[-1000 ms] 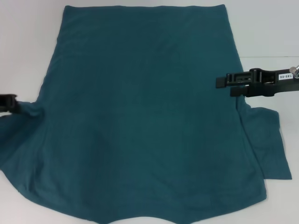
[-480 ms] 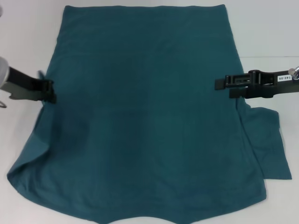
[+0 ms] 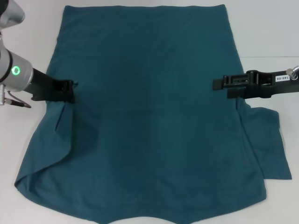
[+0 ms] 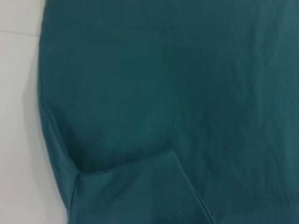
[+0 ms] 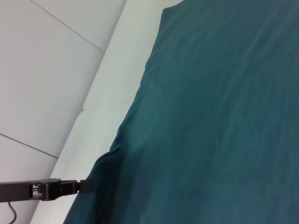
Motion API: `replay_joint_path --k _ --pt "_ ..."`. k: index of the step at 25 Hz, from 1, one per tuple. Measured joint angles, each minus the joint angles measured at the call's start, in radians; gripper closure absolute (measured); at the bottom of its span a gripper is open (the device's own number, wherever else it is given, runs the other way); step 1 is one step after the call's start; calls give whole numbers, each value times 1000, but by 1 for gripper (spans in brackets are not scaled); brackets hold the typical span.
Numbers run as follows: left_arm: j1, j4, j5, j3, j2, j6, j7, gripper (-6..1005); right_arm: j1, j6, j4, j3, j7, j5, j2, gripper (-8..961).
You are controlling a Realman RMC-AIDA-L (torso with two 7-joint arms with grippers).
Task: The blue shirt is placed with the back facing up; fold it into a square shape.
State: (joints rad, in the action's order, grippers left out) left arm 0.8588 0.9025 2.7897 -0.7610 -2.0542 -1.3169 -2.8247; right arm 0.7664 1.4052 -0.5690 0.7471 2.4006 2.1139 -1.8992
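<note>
**Left sleeve lifting over the shirt's back**

The blue shirt (image 3: 149, 116) is lying plain side up across the white tabletop (image 3: 266, 32), hem at the far end. The left gripper (image 3: 71, 91) is pinching the shirt's left edge, fingers closed on the cloth, and the sleeve is folding inward over the body, with a loose flap trailing below it. The right gripper (image 3: 219, 84) is hovering at the shirt's right edge, just above the flat right sleeve (image 3: 271, 144); its fingers are apart.
</note>
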Motion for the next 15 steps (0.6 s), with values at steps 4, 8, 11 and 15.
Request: replay_joint_path --k 4,8,11,15 --pt "7 -23 -25 1 -3 10 28 942 -2 0 0 0 0 0 0 148" --pt "8 -39 -110 10 8 -21 75 927 -4 0 0 -2 0 0 0 149" --pt "0 -59 -217 12 29 -55 119 915 -4 0 0 -1 -5 0 -1 150" --pt "-33 -58 -278 25 44 -71 130 853 -4 8 -1 0 -31 0 -1 151"
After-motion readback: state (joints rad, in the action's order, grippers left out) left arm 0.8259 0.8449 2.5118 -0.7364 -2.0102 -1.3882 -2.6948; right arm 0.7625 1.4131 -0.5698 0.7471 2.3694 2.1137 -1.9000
